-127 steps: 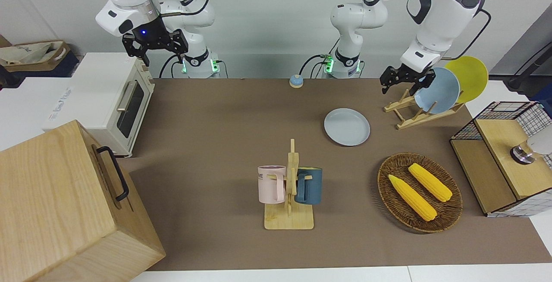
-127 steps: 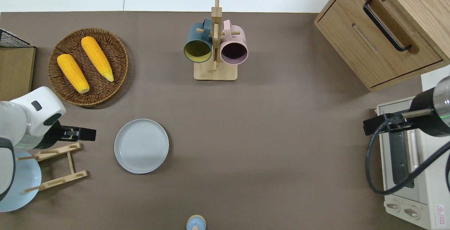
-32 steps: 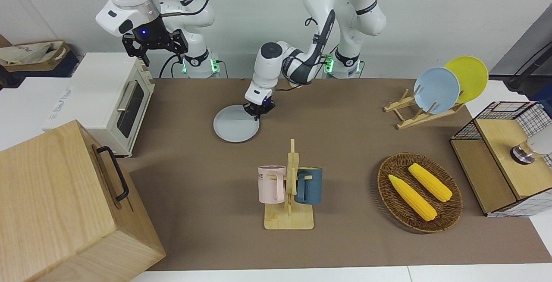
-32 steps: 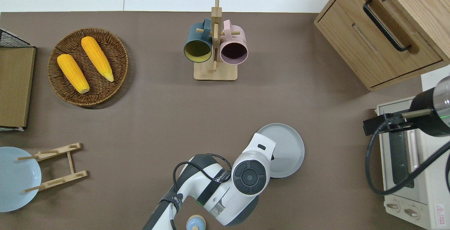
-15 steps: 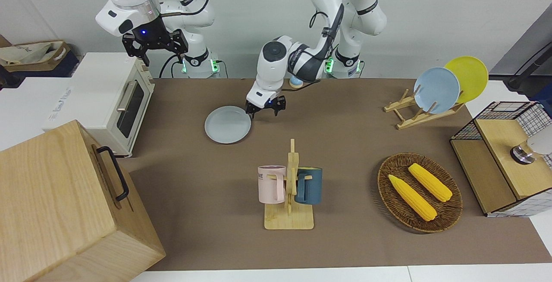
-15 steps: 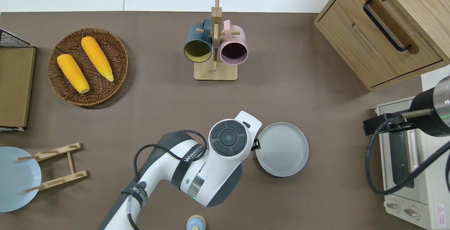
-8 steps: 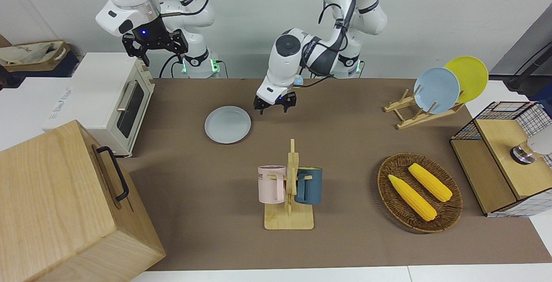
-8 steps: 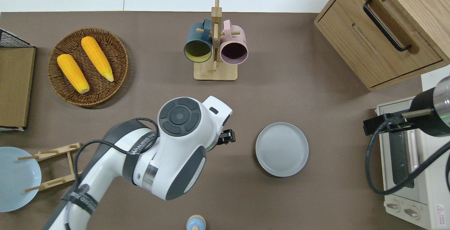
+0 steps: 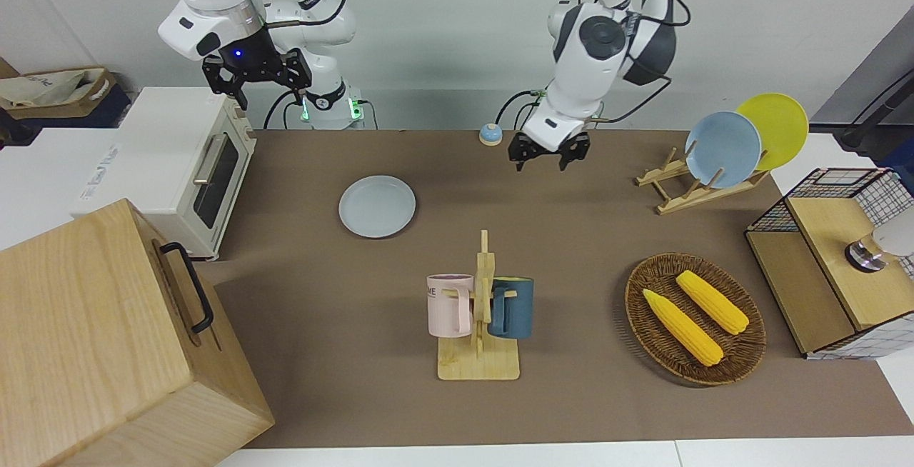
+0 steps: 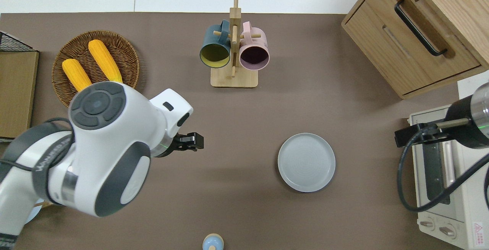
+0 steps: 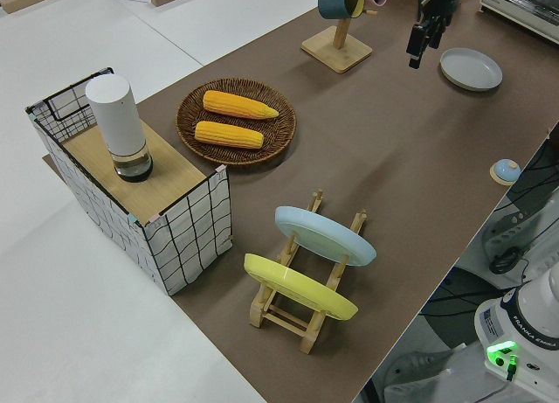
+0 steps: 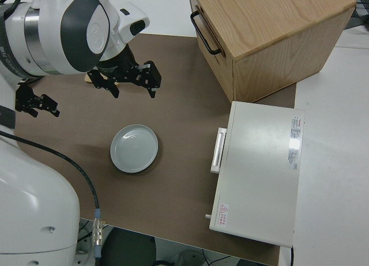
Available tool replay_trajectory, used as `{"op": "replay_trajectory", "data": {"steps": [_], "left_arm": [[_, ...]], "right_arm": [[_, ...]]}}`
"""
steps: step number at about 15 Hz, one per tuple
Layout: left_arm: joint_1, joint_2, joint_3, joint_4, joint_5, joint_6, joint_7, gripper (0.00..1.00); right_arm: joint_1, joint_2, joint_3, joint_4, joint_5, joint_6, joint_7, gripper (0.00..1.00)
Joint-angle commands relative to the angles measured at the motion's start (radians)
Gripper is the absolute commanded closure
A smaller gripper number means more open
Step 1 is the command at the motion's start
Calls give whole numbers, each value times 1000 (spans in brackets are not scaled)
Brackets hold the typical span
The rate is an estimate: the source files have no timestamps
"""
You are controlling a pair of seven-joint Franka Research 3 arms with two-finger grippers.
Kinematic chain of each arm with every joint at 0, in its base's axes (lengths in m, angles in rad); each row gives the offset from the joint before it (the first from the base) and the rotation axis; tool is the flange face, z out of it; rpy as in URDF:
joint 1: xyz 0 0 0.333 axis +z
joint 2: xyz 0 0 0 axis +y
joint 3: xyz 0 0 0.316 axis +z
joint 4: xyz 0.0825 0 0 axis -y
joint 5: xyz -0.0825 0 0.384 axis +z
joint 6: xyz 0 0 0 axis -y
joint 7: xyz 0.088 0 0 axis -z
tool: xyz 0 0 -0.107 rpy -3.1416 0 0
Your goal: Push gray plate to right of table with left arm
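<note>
The gray plate (image 9: 377, 206) (image 10: 306, 162) lies flat on the brown table (image 9: 321, 295), toward the right arm's end, a short way from the toaster oven. My left gripper (image 9: 547, 161) (image 10: 191, 142) hangs open and empty over bare table, well apart from the plate and toward the left arm's end from it. The left side view shows the gripper (image 11: 417, 45) up in the air beside the plate (image 11: 471, 68). The right arm is parked, its gripper (image 9: 257, 80) open.
A mug rack (image 9: 480, 310) with a pink and a dark blue mug stands farther from the robots than the plate. The toaster oven (image 9: 178, 167) and wooden cabinet (image 9: 107, 338) fill the right arm's end. A corn basket (image 9: 695, 318), plate rack (image 9: 714, 160) and small bell (image 9: 490, 134) are also there.
The left gripper pushed the plate across toward the right arm's end, then opened, lifted off and swung back toward the left arm's end. The plate has stayed still for the last second.
</note>
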Motion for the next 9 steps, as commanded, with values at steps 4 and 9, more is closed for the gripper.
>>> {"op": "replay_trajectory", "data": {"steps": [4,9], "left_arm": [[155,-69,-4,58,86,-119,218,5],[275,-69,3,162,91,-179,355,5]], "right_arm": [[-20,-2,16,9,4,-16,13,17],[-20,-2,16,9,4,-16,13,17]]}}
